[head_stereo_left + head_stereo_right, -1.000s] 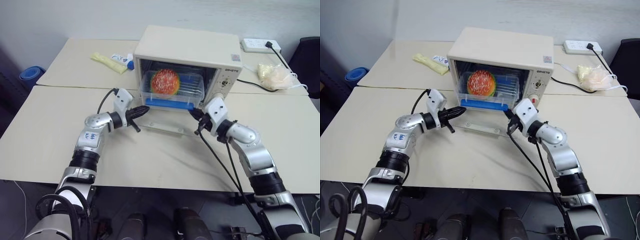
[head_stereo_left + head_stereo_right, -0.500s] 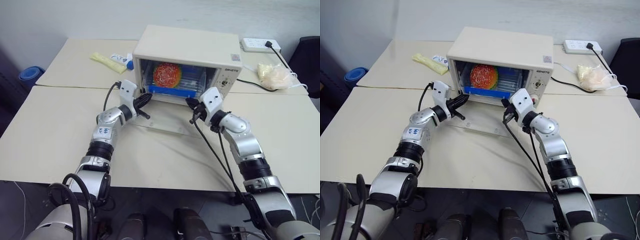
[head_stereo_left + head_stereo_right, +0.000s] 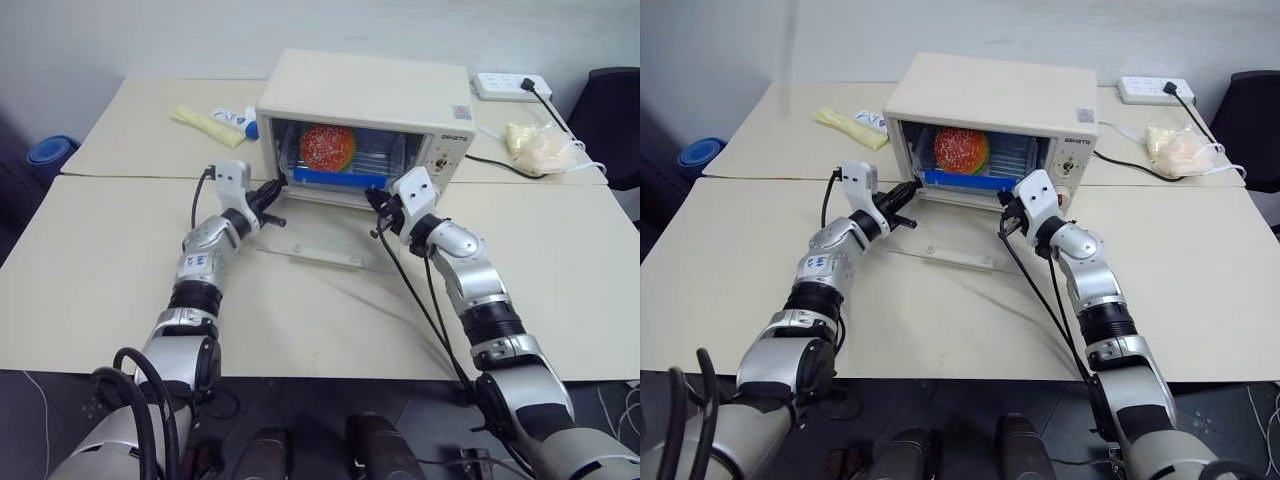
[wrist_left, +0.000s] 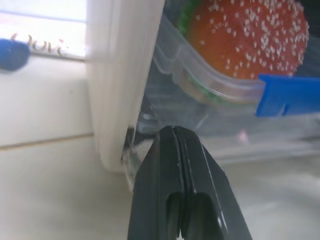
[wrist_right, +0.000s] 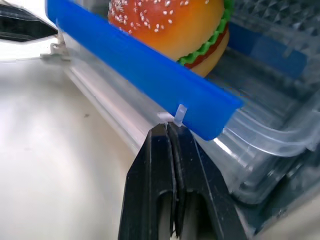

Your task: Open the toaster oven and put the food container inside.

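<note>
**Container's in the oven, both grippers closed at the opening**

Head camera first: you've got the toaster oven (image 3: pixel 365 110) sitting toward the back of the table (image 3: pixel 90 290) with its glass door (image 3: pixel 320 235) dropped flat onto the tabletop. The food container (image 3: pixel 335 155) is inside the cavity, burger visible through the clear plastic, and its blue clip runs along the front edge right at the mouth of the oven. Your left gripper (image 3: pixel 272 192) is at the lower left corner of the opening and your right gripper (image 3: pixel 376 204) is at the lower right corner, both pointing inward toward the container. Beside the oven you can see a yellow packet (image 3: pixel 205 125) on the left, and a power strip (image 3: pixel 510 86) and a plastic bag (image 3: pixel 540 147) on the right.

Left wrist view: your fingers (image 4: pixel 165 185) are pressed together with nothing between them. The tips are right up at the oven's cream front frame, just beside the container's near corner. Whether they actually touch the frame, I can't tell.

Right wrist view: same deal, fingers (image 5: pixel 157 175) squeezed closed and empty. The tips are right under the blue clip (image 5: pixel 145 75), at the clear wall of the container; looks like contact or very nearly. The burger (image 5: pixel 170 25) sits just behind the clip.
</note>
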